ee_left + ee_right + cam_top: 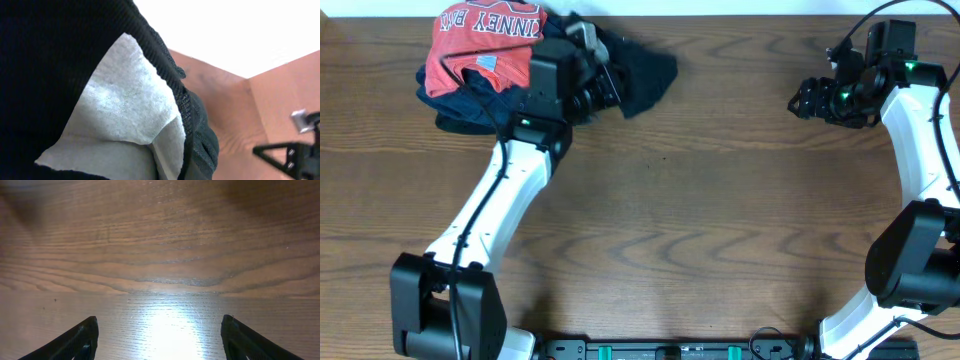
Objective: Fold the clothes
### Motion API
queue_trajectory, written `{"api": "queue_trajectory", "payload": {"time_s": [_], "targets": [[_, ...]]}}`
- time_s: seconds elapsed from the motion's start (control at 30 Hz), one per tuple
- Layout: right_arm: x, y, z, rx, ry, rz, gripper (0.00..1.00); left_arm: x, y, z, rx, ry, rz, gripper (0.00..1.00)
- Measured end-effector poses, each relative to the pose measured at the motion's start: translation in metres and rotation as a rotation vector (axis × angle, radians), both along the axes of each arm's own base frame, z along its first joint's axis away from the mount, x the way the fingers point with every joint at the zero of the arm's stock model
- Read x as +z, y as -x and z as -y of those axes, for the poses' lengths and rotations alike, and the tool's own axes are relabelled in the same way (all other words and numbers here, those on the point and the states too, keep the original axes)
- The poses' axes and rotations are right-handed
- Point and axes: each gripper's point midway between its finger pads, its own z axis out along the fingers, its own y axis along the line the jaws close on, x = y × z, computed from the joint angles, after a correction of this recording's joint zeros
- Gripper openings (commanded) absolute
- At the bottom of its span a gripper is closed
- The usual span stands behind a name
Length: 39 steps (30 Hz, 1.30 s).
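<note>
The black shirt (645, 75) hangs above the table, right of the clothes pile. My left gripper (605, 82) is at its left end and appears shut on it. In the left wrist view the black fabric (45, 60) and its white inner label (125, 105) fill about the left half of the frame and hide the fingers. My right gripper (807, 100) hovers at the far right, well away from the shirt. In the right wrist view it (159, 335) is open and empty over bare wood.
A red shirt with white lettering (480, 40) lies on a dark navy garment (460, 105) at the far left, just behind the left wrist. The wooden table (720, 220) spans the view. The right arm shows small in the left wrist view (287, 152).
</note>
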Motion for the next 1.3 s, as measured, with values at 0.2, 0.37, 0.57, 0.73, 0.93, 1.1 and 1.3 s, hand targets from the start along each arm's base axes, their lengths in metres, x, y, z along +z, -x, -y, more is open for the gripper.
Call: {"api": "queue_trajectory", "payload": {"time_s": [0.2,0.37,0.57,0.73,0.93,1.1,1.3], "targets": [[0.000,0.001,0.000,0.000,-0.001,-0.006,0.77,0.062,-0.036,-0.051,0.149,0.007,0.164,0.06],[-0.001,0.003,0.000,0.000,-0.002,-0.011,0.76,0.107,-0.060,-0.125,0.351,0.025,0.314,0.06],[-0.001,0.004,-0.001,0.000,-0.003,-0.016,0.76,0.126,-0.067,-0.201,0.528,0.042,0.394,0.06],[-0.001,0.004,-0.001,0.000,-0.002,-0.016,0.76,0.125,-0.082,-0.238,0.590,0.042,0.467,0.06],[-0.001,0.003,-0.001,0.000,-0.002,-0.015,0.76,0.076,-0.105,-0.248,0.589,0.039,0.396,0.06],[0.000,0.001,0.000,0.000,-0.001,-0.003,0.76,0.043,-0.115,-0.244,0.558,0.046,0.333,0.06],[0.001,-0.002,0.000,0.000,0.001,0.010,0.76,0.018,-0.113,-0.237,0.527,0.052,0.235,0.08]]}}
